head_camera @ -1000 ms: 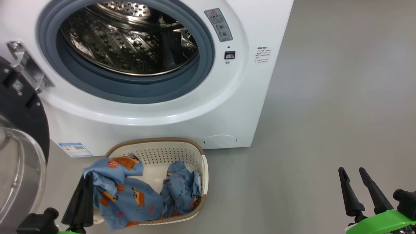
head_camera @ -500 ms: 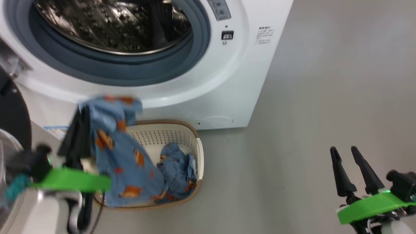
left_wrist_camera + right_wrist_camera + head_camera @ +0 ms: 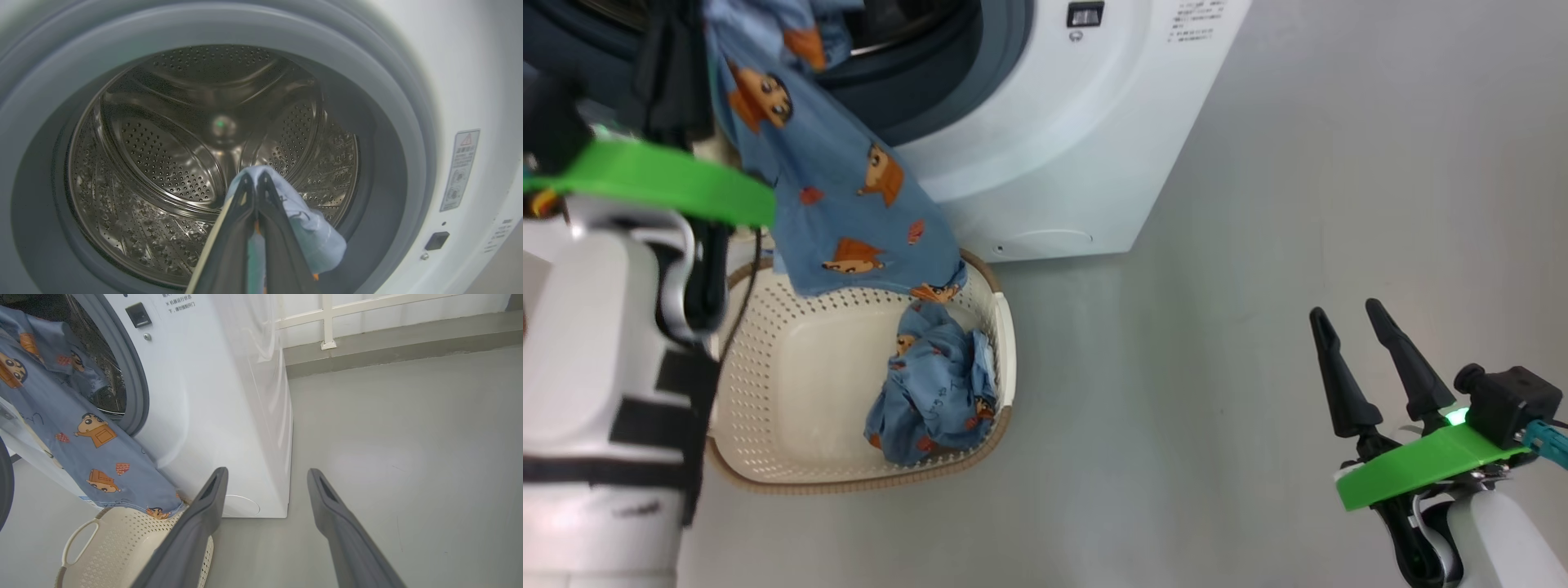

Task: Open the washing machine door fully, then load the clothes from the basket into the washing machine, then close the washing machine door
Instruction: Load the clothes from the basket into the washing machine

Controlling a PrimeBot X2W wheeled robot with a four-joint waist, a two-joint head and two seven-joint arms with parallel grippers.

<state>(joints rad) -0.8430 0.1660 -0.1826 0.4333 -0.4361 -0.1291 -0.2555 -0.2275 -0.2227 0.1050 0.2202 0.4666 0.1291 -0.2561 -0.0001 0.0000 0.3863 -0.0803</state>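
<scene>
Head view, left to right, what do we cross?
left gripper → hanging blue garment that it grips → clothes bundle at the basket's right end → bare floor → right gripper, open

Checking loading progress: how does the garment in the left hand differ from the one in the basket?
The held garment hangs full length from the shut left hand; the basket garment lies crumpled. The held garment is up at the washing machine opening; the basket garment rests inside the basket, by its right wall. Both are light blue with orange-brown cartoon figures.
</scene>
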